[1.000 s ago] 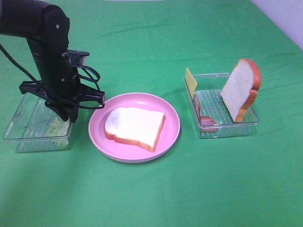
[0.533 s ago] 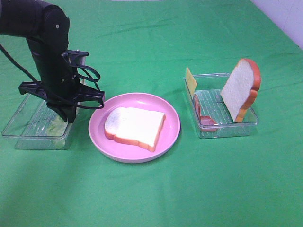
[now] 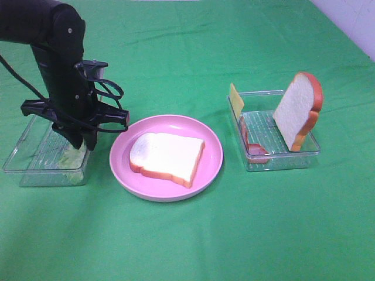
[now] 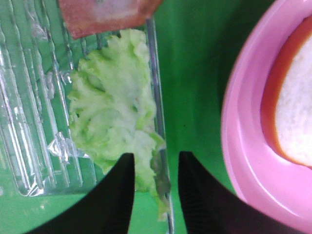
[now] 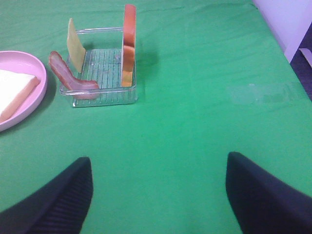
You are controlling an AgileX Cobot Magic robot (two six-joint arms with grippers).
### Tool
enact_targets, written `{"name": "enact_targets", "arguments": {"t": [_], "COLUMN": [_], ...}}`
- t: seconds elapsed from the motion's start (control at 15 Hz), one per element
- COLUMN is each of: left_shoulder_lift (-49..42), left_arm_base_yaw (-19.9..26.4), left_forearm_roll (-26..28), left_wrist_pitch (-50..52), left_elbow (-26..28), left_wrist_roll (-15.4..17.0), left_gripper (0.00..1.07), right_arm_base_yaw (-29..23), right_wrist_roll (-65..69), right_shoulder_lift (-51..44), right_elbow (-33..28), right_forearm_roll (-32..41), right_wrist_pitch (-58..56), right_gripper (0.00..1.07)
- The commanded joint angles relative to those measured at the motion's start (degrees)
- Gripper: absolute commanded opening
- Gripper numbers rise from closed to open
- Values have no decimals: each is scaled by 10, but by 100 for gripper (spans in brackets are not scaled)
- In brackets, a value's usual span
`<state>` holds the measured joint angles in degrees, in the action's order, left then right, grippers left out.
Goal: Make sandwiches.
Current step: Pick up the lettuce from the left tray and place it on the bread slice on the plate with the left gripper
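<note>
A bread slice (image 3: 167, 155) with an orange-brown crust lies flat on the pink plate (image 3: 211, 170). My left gripper (image 3: 79, 145) reaches down into the clear left tray (image 3: 26, 161) over the pale green lettuce (image 3: 69, 158). In the left wrist view the lettuce (image 4: 109, 112) lies in the tray, its edge and the tray wall between the gripper's (image 4: 156, 156) parted fingers. A reddish bacon piece (image 4: 105, 14) lies beyond it. My right gripper (image 5: 158, 161) is open and empty above the cloth.
The right tray (image 3: 299, 158) holds an upright bread slice (image 3: 299, 111), a yellow cheese square (image 3: 236, 99) and a bacon strip (image 3: 255, 149). The plate's rim (image 4: 243, 146) lies close beside the left tray. Green cloth covers the table.
The left arm has held still over the left tray, and the tray has moved a little. The lettuce stays in the tray. Plate and right tray are unchanged.
</note>
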<state>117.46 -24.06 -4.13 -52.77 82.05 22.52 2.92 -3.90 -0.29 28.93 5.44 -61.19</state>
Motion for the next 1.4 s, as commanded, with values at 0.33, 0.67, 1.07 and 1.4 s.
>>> {"name": "enact_targets", "arguments": {"t": [0.33, 0.67, 1.07, 1.4], "left_shoulder_lift": [-10, -10, -23, -88], "left_arm_base_yaw": [-2, -2, -2, -3], "left_forearm_roll": [-3, -11, -6, 52], "left_wrist_pitch": [-6, -6, -13, -21], "left_elbow": [-2, -2, -2, -1], "left_wrist_roll": [8, 8, -2, -33], "left_gripper": [36, 8, 0, 0], "right_arm_base_yaw": [3, 3, 3, 3], "right_wrist_roll": [-6, -6, -6, -6], "right_shoulder_lift": [-5, -5, -5, -5], "right_elbow": [2, 2, 2, 2], "right_forearm_roll": [-2, -2, -2, -2], "right_wrist_pitch": [7, 7, 7, 7], "right_gripper": [72, 72, 72, 72]}}
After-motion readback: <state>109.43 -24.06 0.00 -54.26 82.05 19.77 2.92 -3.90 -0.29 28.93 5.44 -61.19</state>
